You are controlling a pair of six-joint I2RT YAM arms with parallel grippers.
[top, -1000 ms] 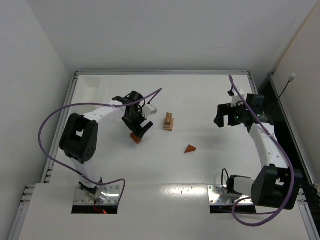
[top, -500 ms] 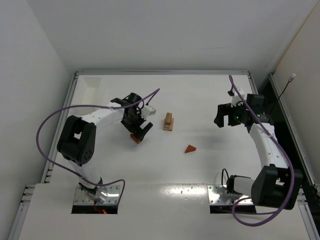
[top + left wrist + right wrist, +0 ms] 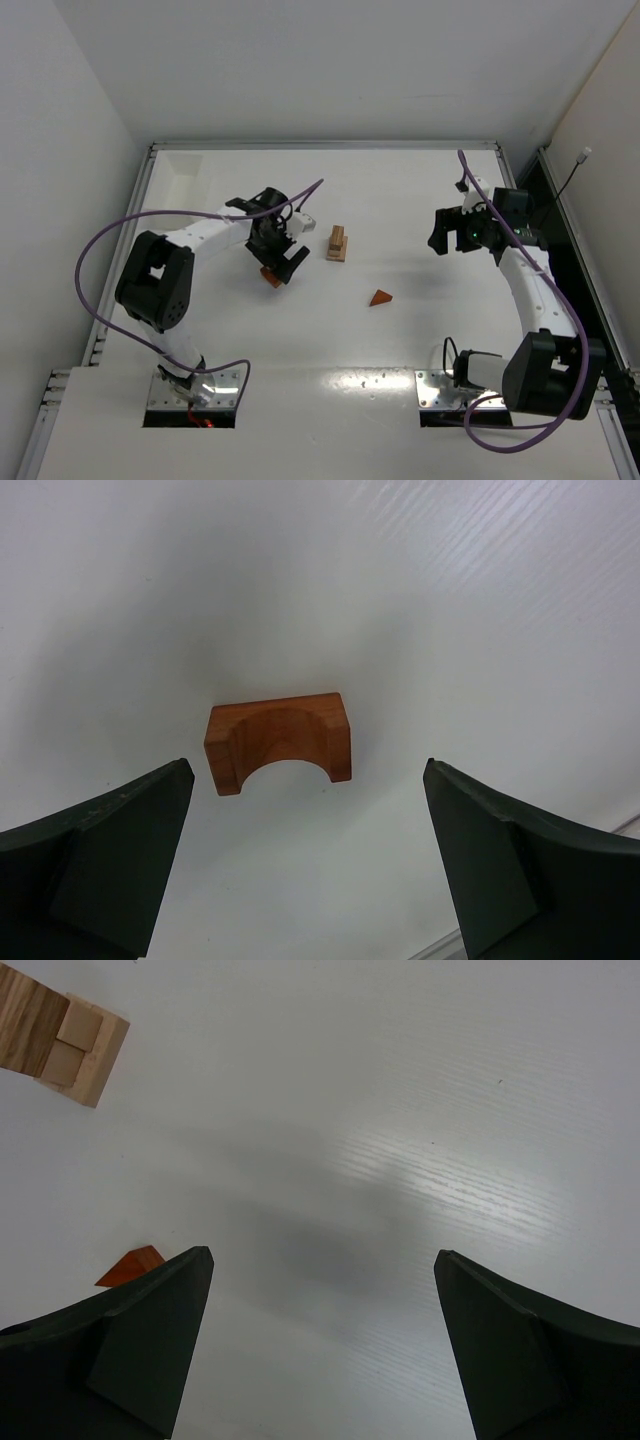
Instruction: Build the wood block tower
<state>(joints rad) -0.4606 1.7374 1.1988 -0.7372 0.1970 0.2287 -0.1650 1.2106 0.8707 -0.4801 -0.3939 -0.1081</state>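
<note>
The wood block tower [image 3: 337,243] is a small stack of pale tan blocks at the table's middle; its corner shows in the right wrist view as the tower [image 3: 60,1038]. A reddish-brown arch block [image 3: 279,740] lies flat on the table, just ahead of my left gripper [image 3: 308,770], whose jaws stand wide open and apart from it. From above, the arch block [image 3: 270,277] peeks out under the left gripper [image 3: 279,262]. A reddish-brown triangular wedge [image 3: 380,297] lies alone to the right; a tip of the wedge [image 3: 132,1265] shows beside my open, empty right gripper [image 3: 325,1255], which hovers at the right gripper [image 3: 448,233].
A raised rim [image 3: 320,146] frames the white table, with walls close behind and on both sides. Purple cables [image 3: 110,235] loop off both arms. The two arm bases [image 3: 195,385] sit at the near edge.
The left gripper has shifted slightly toward the arch block and turned a little. The right arm has not moved.
</note>
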